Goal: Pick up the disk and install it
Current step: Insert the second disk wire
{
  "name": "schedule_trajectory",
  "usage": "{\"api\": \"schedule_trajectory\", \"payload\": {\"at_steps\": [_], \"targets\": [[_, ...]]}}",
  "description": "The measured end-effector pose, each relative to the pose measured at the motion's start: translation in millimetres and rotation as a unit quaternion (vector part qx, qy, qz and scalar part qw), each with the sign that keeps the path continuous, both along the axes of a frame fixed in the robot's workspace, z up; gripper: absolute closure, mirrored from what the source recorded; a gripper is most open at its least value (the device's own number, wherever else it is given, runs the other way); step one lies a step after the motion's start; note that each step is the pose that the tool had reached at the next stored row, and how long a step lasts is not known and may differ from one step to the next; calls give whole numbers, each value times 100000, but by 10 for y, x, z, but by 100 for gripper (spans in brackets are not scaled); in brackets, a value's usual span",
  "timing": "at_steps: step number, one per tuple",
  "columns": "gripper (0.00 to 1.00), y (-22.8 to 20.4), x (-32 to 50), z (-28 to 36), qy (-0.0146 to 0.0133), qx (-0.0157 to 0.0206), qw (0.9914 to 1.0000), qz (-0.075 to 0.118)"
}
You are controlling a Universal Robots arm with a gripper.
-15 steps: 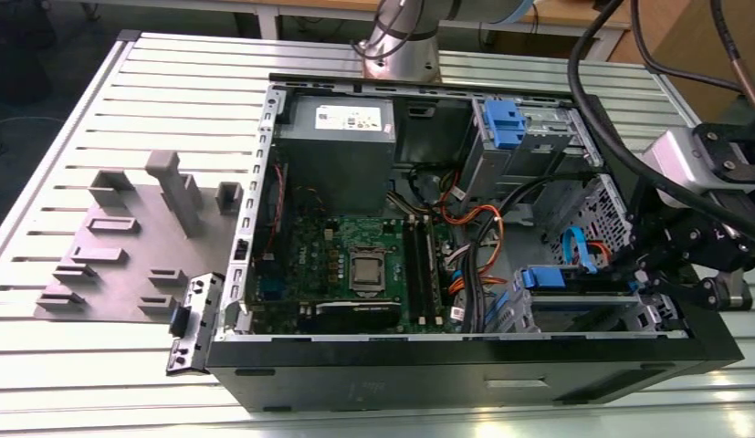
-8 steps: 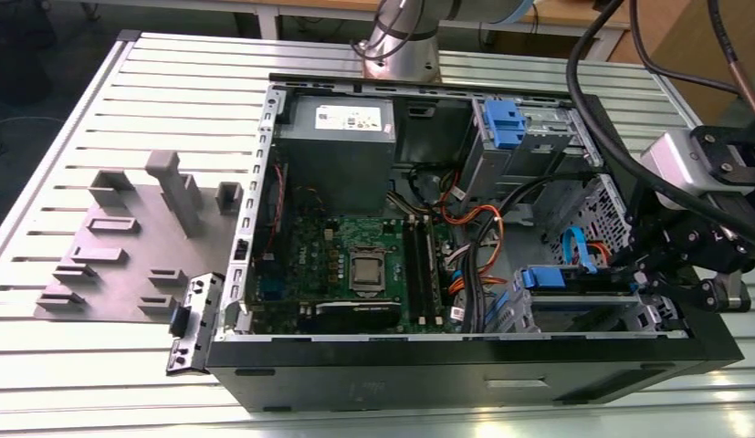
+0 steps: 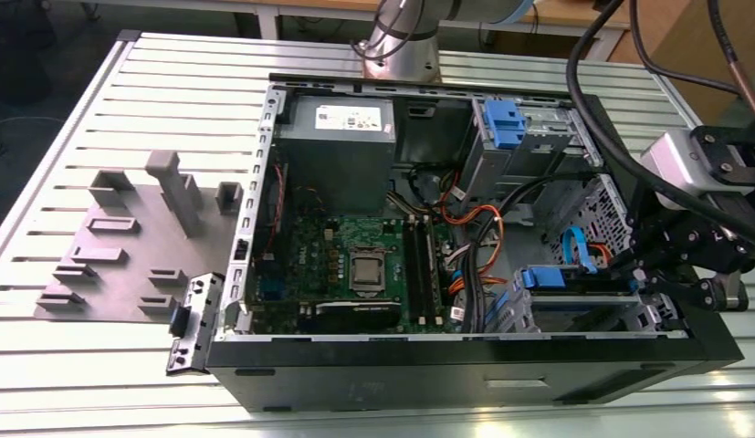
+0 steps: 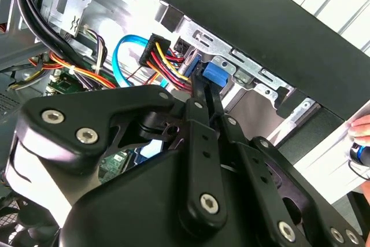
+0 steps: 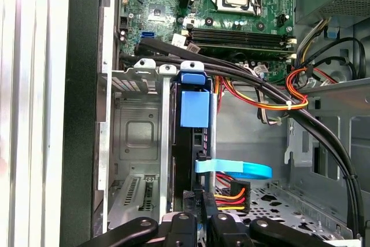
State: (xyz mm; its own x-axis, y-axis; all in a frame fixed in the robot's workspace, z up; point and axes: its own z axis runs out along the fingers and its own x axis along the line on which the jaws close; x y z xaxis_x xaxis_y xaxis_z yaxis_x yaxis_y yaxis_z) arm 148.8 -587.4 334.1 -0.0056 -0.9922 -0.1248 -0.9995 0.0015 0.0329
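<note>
Open computer case (image 3: 475,365), black-framed, lying on its side on a slatted metal workbench (image 3: 85,383).

Motherboard (image 3: 352,265): green, on the case floor, processor at its middle and memory slots beside it.

Power-supply box (image 3: 338,137): grey, white sticker, in the case's far corner towards the exterior view's left.

Second drive carrier (image 3: 505,123): blue handle, seated in the bay along the case's far edge.

The disk (image 5: 193,108): seated edge-on in the metal drive cage (image 5: 136,137) at the case's near corner on the exterior view's right; blue end handle faces out, dark body runs back into the slot. Blue handle also seen in the exterior view (image 3: 545,276) and the second wrist view (image 4: 213,74).

Cables: a blue data cable (image 5: 234,170) and a red-yellow-black power lead (image 5: 231,192) lie at the disk's rear end.

Gripper (image 5: 202,198): black, over the cage; its narrow fingers (image 4: 202,114) are drawn together on the disk's rear edge, grasping it.

Grey fixture plate (image 3: 133,246): upright blocks, on the workbench beside the case.
</note>
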Motion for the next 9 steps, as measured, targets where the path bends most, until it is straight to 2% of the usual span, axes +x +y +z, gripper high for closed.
{"api": "schedule_trajectory", "payload": {"at_steps": [5, 9], "targets": [[84, 3, -11, -2, -10, 13, 100000, -1], [84, 26, -63, -1, -234, 3, 100000, -1]]}}
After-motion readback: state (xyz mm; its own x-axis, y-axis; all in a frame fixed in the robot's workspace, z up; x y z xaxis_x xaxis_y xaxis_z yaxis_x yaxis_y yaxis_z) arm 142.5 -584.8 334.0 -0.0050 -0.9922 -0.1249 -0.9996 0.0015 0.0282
